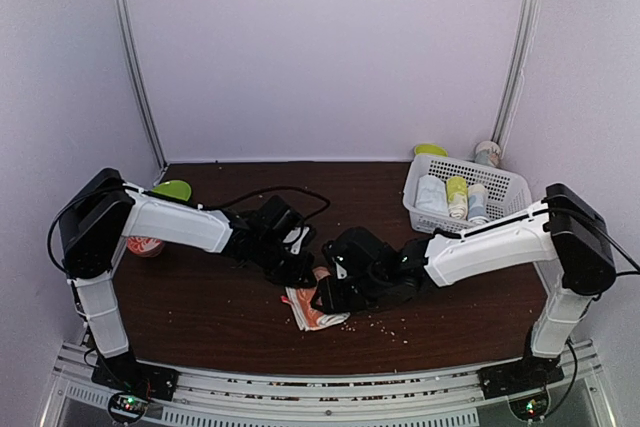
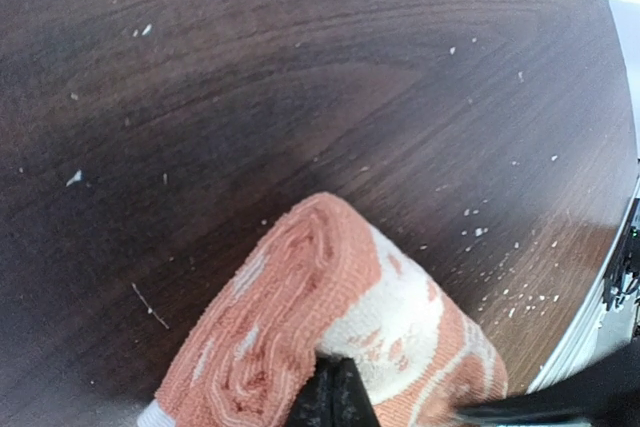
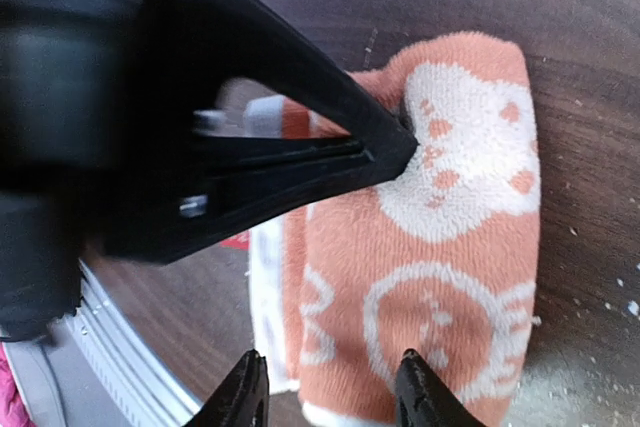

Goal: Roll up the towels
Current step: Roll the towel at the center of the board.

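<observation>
We'd grip the soft, limp orange towel (image 3: 450, 277) by its fold, where left gripper (image 2: 335, 399) jaws sit clenched; right gripper (image 3: 332, 395) jaws gape.

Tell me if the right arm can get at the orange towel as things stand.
Probably yes. The open right gripper hangs directly over one end of the orange towel, with nothing between them. The shut left gripper touches the towel farther along, so it crowds only that part.
</observation>
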Controlling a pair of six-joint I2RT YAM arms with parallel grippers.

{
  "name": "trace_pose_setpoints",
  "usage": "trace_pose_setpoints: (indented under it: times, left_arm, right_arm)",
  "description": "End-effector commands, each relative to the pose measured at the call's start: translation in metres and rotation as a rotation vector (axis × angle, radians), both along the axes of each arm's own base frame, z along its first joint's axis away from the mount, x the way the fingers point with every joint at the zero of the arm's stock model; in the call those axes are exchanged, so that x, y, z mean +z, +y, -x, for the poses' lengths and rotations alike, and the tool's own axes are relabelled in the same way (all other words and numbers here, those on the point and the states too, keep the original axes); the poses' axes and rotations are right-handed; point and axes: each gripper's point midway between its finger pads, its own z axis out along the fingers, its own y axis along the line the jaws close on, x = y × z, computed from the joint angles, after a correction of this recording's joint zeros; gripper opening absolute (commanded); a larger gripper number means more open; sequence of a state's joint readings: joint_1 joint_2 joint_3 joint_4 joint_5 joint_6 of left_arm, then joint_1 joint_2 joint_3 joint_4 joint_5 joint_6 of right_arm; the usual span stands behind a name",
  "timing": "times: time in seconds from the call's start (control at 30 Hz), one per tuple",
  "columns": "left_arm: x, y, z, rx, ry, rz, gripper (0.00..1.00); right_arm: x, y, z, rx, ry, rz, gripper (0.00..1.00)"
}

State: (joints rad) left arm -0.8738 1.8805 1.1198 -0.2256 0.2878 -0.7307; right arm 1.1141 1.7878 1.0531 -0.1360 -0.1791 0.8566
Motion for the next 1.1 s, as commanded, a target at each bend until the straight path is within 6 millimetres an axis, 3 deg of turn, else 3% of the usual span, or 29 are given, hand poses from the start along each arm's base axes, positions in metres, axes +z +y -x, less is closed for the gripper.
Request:
trace_pose_setpoints:
  times: [0.0,0.13,0.3,0.63,0.73,0.93,1.07]
  left_arm:
    - [-0.019,0.008,0.001,0.014,0.014,-0.018,0.00]
    - [-0.025,0.012,0.004,0.016,0.020,-0.023,0.00]
    - [-0.029,0.015,0.008,0.022,0.029,-0.023,0.00]
    - [-0.039,0.021,0.015,0.021,0.044,-0.027,0.00]
    - [-0.041,0.022,0.016,0.020,0.047,-0.027,0.00]
    - [-0.041,0.024,0.019,0.010,0.044,-0.031,0.00]
    - [-0.041,0.025,0.020,0.010,0.043,-0.020,0.00]
  right_arm:
    - [0.029,-0.015,-0.001,0.000,-0.061,0.013,0.44]
    - [0.025,-0.016,0.001,0.028,-0.084,0.078,0.37]
    - [0.001,-0.018,0.013,0.062,-0.072,0.166,0.24]
    - [-0.056,-0.043,0.038,0.085,-0.026,0.395,0.16]
    - [-0.044,-0.039,0.035,0.082,-0.047,0.366,0.17]
    - [0.020,-0.031,0.022,0.050,-0.130,0.175,0.36]
    - [0.033,-0.040,0.006,-0.028,-0.077,0.039,0.46]
